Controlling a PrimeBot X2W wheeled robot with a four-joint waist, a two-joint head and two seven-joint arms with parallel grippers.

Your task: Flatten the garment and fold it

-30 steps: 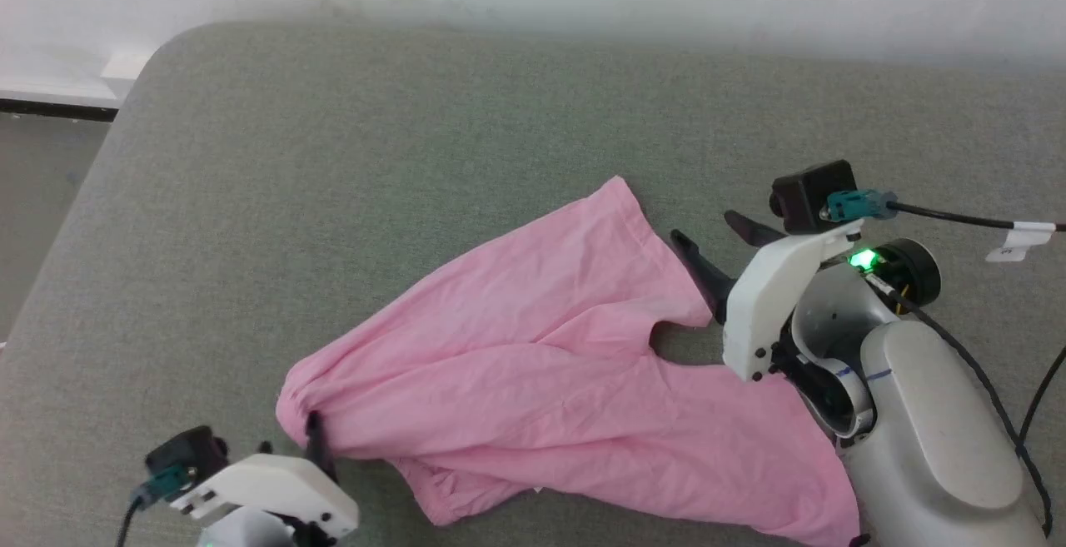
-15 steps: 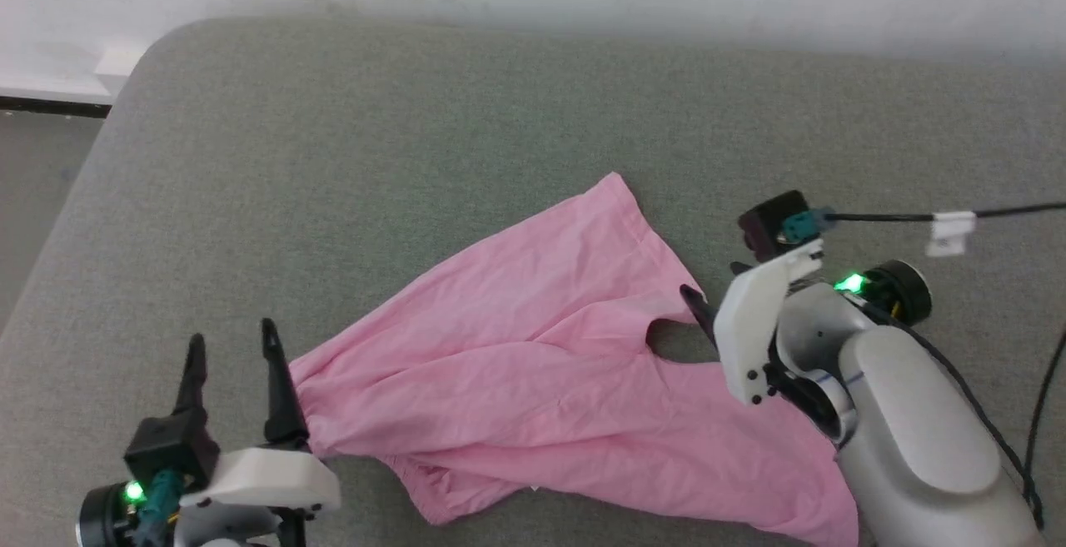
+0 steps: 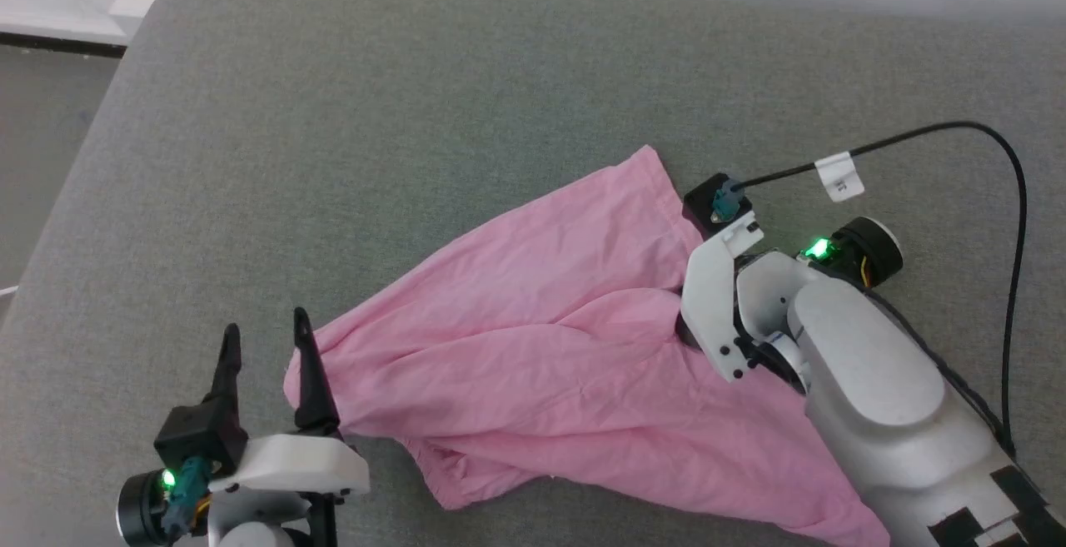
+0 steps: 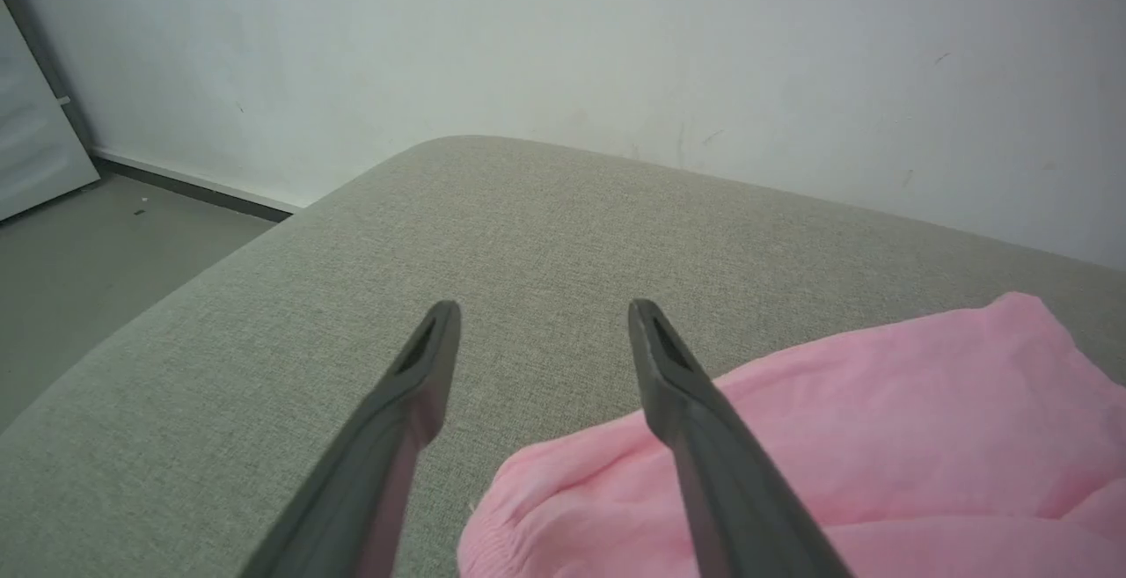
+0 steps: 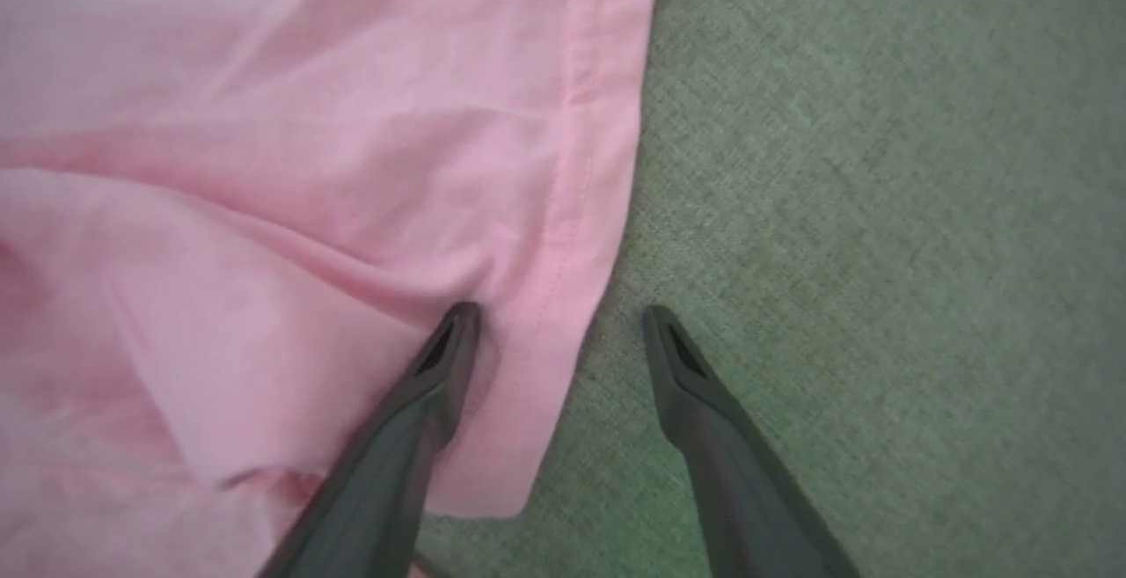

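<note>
Grey fabric cushion [image 3: 416, 114] against a white wall [image 4: 563, 32], crumpled pink garment [image 3: 533, 347] lying on it, left gripper [image 3: 265, 322] fingers apart at its gathered end, right gripper [image 5: 559, 310] fingers apart straddling the hem, cable tag [image 3: 839, 176] too tiny to read.

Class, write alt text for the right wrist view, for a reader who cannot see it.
The open right gripper straddles the stitched edge of a wrinkled pink garment, one tip on the cloth and the other over the bare grey surface. The garment covers the left half of the view and the grey surface the right half.
</note>
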